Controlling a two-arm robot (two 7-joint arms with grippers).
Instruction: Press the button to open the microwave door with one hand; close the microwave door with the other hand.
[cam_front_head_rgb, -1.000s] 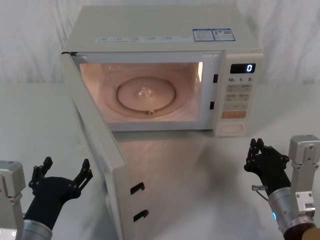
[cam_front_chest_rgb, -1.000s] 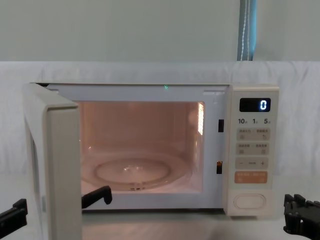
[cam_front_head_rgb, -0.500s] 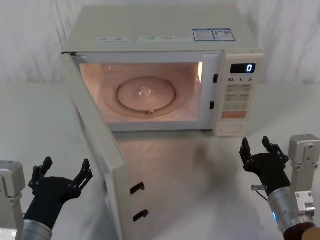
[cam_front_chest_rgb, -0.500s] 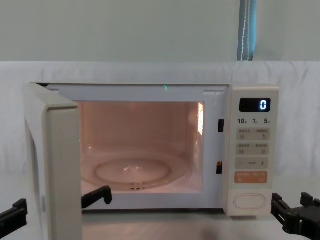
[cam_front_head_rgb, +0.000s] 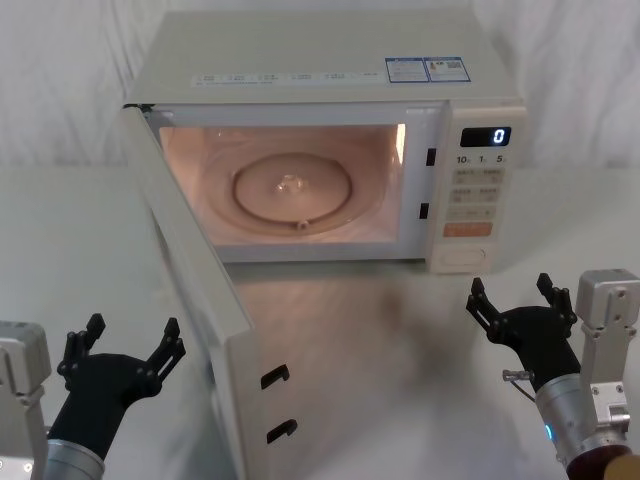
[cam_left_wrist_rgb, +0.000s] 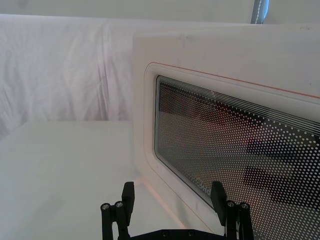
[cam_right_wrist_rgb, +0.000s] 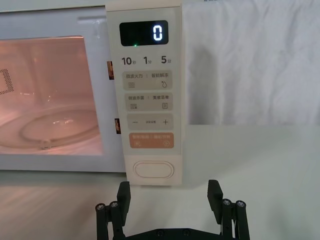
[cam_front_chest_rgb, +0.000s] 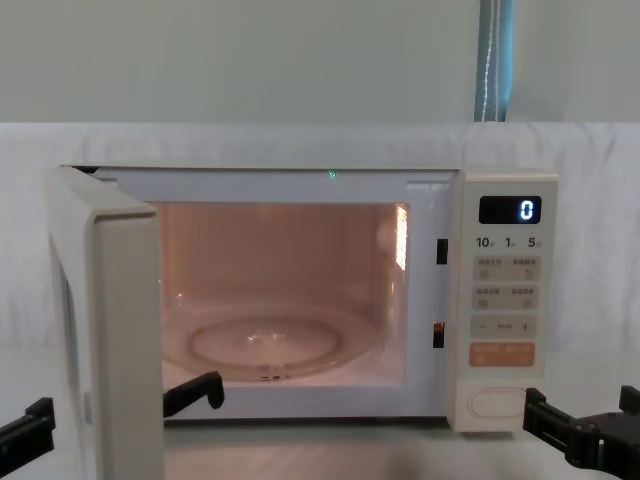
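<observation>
Fingers spread wide on both grippers, nothing held.

Head view: the right gripper sits low on the tabletop in front of the control panel, short of the button and not touching it. The left gripper rests near the robot, just left of the microwave door, apart from it. The door stands swung wide toward the robot, its latch hooks facing right; the cavity is lit, the glass turntable visible inside.

Left wrist view: the left gripper's fingers face the door's outer side, the dotted window close ahead, no contact seen.

Right wrist view: the right gripper's fingers frame the button, which lies just beyond them at the panel's base, under the orange key. The display reads 0.

Chest view: the door stands open at left, the button at lower right with the right gripper just beside it. The left gripper is outside the door, apart from it.
</observation>
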